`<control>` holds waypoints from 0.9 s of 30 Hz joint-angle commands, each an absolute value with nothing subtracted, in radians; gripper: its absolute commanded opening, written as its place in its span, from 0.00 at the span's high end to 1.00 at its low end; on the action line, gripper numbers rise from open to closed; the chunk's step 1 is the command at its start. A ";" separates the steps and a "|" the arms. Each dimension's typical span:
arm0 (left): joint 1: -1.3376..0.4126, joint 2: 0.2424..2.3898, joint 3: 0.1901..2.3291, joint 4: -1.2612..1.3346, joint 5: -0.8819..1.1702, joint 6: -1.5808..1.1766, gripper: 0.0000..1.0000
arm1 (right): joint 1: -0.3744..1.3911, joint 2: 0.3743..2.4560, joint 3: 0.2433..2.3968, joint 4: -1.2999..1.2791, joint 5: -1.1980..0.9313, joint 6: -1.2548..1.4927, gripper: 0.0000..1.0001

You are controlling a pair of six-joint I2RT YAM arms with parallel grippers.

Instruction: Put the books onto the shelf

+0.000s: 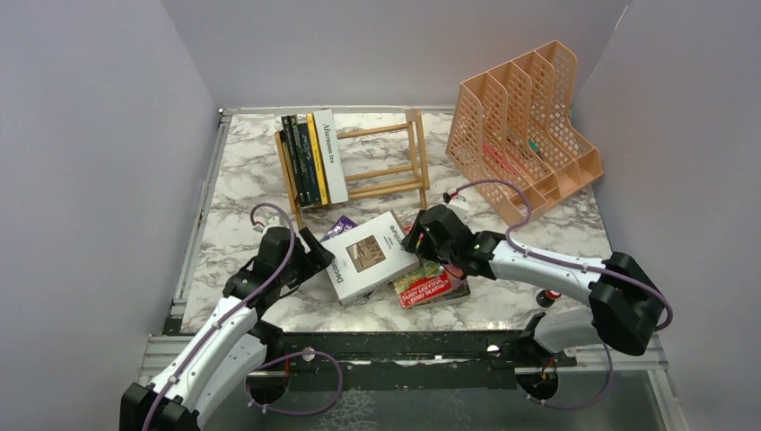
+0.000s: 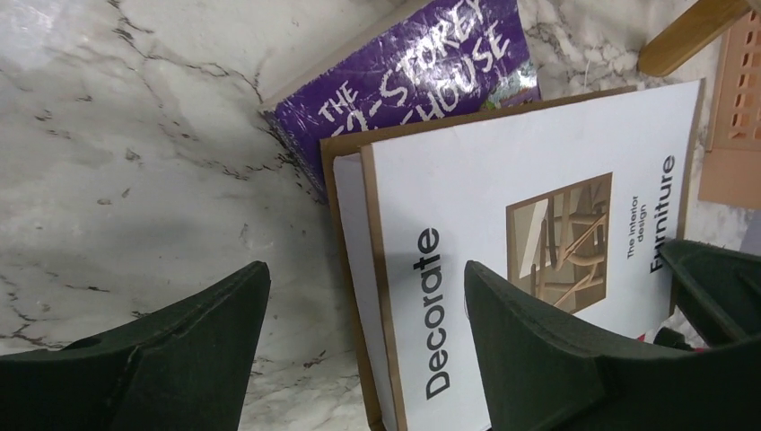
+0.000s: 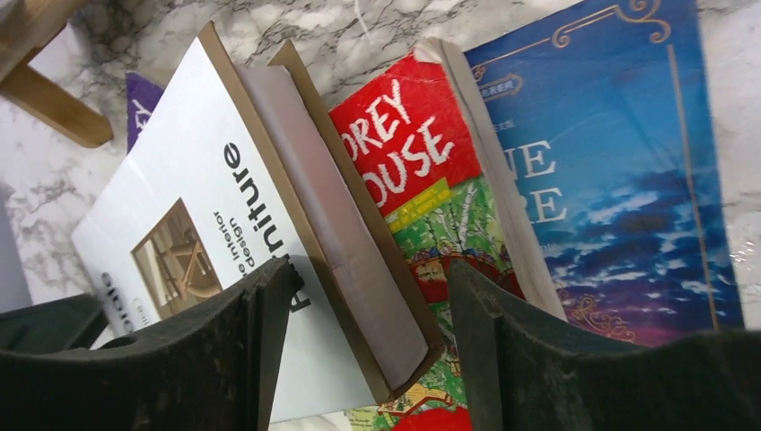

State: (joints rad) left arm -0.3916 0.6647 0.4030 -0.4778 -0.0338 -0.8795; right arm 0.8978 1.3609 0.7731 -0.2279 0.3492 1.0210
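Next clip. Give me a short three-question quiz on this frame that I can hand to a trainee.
1. True or false: the Decorate book already stands in the shelf.
2. Pick one: the left claw and right claw are A) both open, astride opposite edges of the Decorate book; B) both shut on it; C) both raised far above it.
3. Short answer: what colour is the book showing from under the Decorate book's corner nearest the shelf?
Key: 1 false, it lies off the shelf on other books. 2 A. 3 purple, the purple book.
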 commanded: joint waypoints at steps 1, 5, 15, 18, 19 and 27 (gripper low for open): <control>-0.387 0.716 0.371 -0.329 0.076 -0.895 0.25 | 0.863 1.378 0.745 -0.152 0.159 0.967 0.30; -0.386 0.761 0.365 -0.319 0.072 -0.873 0.40 | 0.841 1.392 0.741 -0.125 0.098 0.955 0.24; -0.387 0.785 0.305 -0.284 0.063 -0.861 0.53 | 0.755 1.547 0.814 -0.024 -0.237 0.778 0.16; -0.387 0.753 0.280 -0.284 0.036 -0.861 0.56 | 0.734 1.589 0.820 0.006 -0.320 0.767 0.14; -0.387 0.742 0.273 -0.285 0.035 -0.862 0.57 | 0.725 1.597 0.818 0.035 -0.358 0.768 0.13; -0.387 0.739 0.254 -0.287 0.036 -0.871 0.61 | 0.713 1.588 0.803 0.175 -0.559 0.744 0.23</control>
